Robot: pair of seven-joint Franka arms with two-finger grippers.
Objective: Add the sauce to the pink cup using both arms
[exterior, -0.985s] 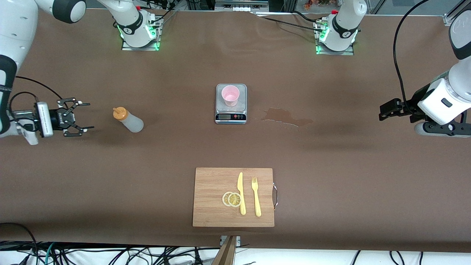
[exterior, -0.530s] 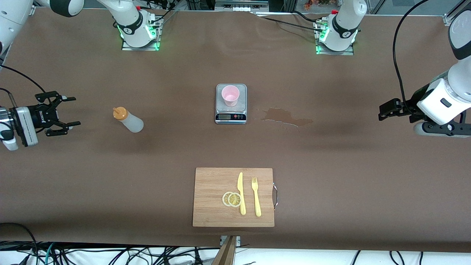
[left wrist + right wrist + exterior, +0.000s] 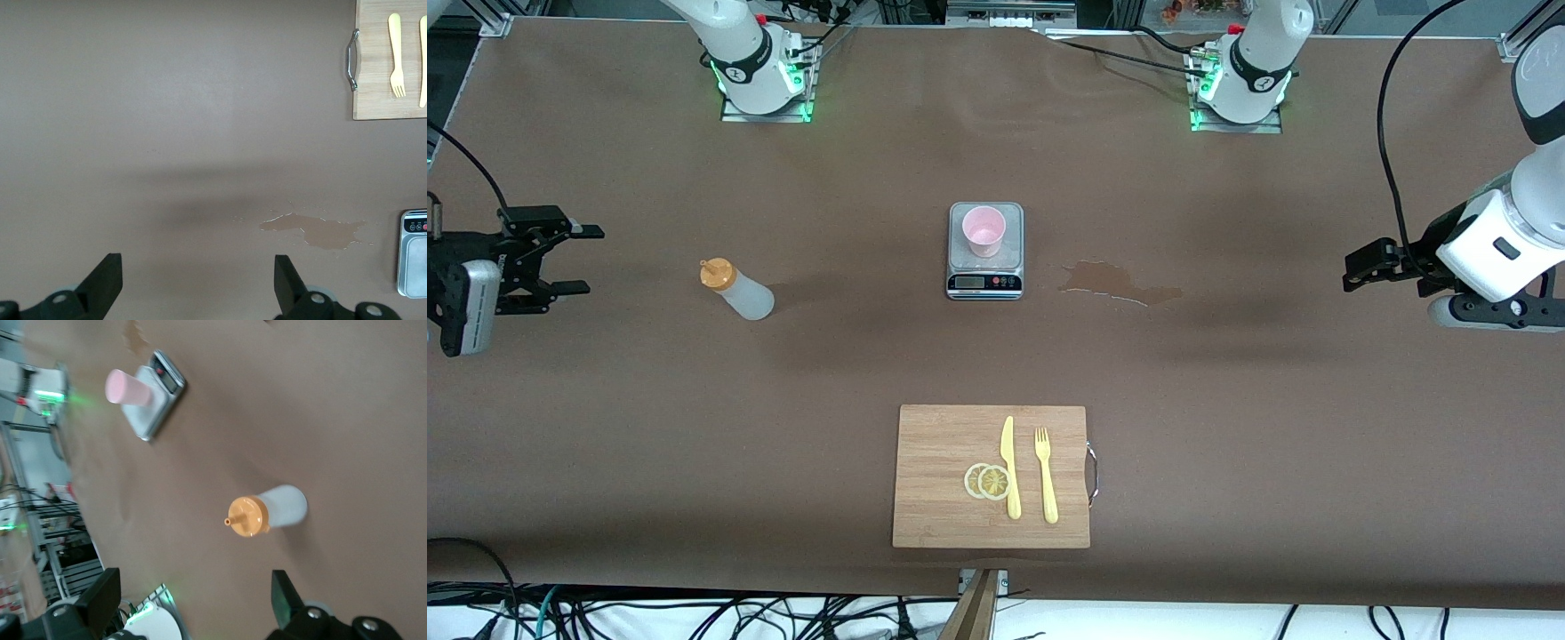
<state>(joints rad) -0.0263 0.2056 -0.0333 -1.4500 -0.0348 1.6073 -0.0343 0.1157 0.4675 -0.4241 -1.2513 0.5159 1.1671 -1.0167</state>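
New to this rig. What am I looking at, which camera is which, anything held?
Two white robot arms at a brown table. The wide picture looks down from across the table; the other two come from cameras on each wrist. The right claw hovers open at its end of the table, near the upright sauce bottle. The left claw waits open at the other end. Neither holds anything. Mid-table, a pink cup stands on a grey scale, beside a spill. The cutting board, nearest the camera, carries lemon slices, knife and fork.
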